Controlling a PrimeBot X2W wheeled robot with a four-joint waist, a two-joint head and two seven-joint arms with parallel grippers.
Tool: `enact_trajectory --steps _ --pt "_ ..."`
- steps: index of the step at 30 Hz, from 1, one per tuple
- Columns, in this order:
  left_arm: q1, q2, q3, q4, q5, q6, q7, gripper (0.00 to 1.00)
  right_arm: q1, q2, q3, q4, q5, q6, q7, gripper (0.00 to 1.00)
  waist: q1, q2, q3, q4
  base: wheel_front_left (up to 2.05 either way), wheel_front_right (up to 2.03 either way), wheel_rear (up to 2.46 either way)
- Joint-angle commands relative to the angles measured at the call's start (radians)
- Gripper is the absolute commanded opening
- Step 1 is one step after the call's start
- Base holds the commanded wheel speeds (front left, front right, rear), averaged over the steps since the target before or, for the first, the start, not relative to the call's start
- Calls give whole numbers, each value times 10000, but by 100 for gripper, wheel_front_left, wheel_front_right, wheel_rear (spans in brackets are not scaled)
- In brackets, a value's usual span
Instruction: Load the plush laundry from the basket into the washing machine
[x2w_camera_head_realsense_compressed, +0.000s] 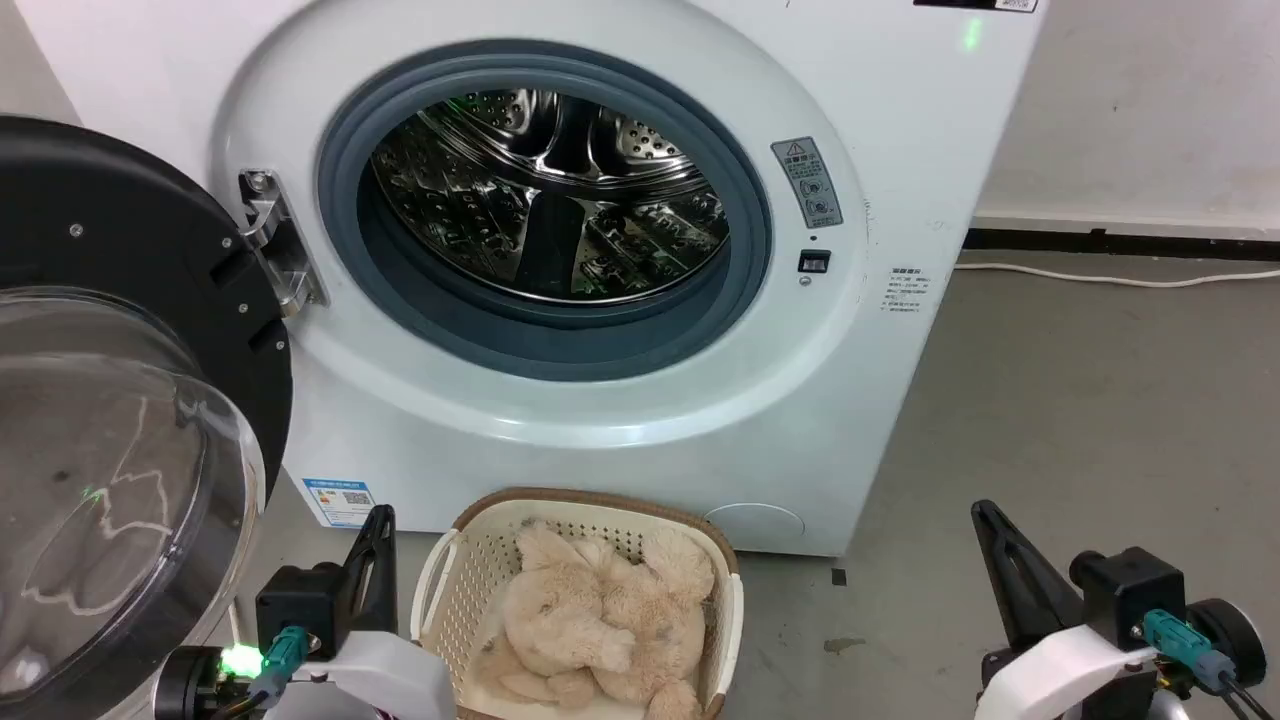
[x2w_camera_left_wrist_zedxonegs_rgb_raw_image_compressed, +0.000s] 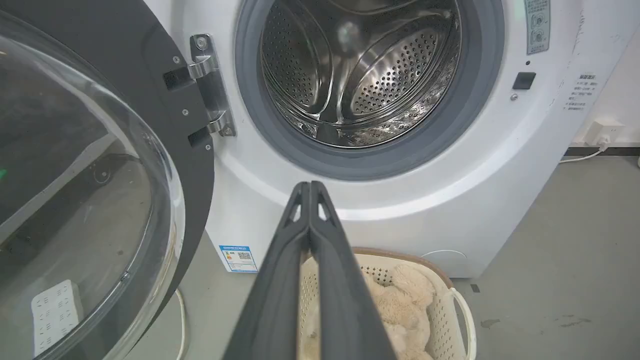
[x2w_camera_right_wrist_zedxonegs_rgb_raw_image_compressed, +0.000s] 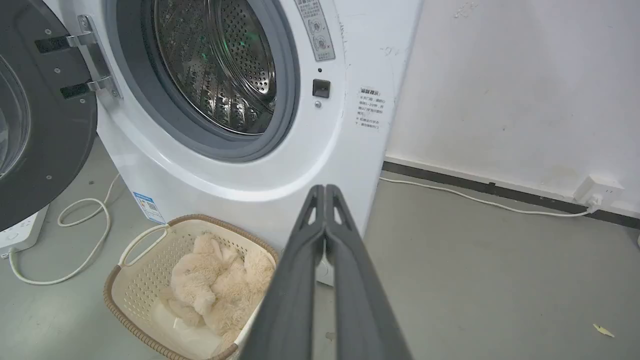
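On the floor (x2w_camera_head_realsense_compressed: 1100, 400), against the washing machine (x2w_camera_head_realsense_compressed: 900, 150), the basket (x2w_camera_head_realsense_compressed: 470, 570) holds the plush toy (x2w_camera_head_realsense_compressed: 600, 610). Left pincer (x2w_camera_head_realsense_compressed: 381, 520) and right pincer (x2w_camera_head_realsense_compressed: 985, 515) are closed, empty, flanking it. Risk: a shallow fur grip may slip at the seal (x2w_camera_head_realsense_compressed: 750, 230).

**Robot pose, grippers at rest.** Your left gripper (x2w_camera_head_realsense_compressed: 382, 520) stands at the near left, with its two long dark fingers pressed flat together, pointing up and away from you. Your right gripper (x2w_camera_head_realsense_compressed: 985, 515) mirrors it at the near right, fingers likewise closed tip to tip. Both tips tilt slightly inward, and the two grippers are well apart. Behind each is a black wrist block (x2w_camera_head_realsense_compressed: 300, 600) on a white wrist shell (x2w_camera_head_realsense_compressed: 1060, 665) with a teal cable plug (x2w_camera_head_realsense_compressed: 1185, 640). A green light (x2w_camera_head_realsense_compressed: 240, 660) glows on your left wrist.
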Motion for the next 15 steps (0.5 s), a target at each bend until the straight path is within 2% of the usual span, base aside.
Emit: enact_trajectory --steps 1,15 --pt "-149 1 7 -49 26 1 3 0 -116 -6 -1 -47 -76 6 3 0 0 0 0 0 0 0 0" --pt "-149 1 7 -49 26 1 3 0 -116 -6 -1 -47 -76 6 3 0 0 0 0 0 0 0 0"
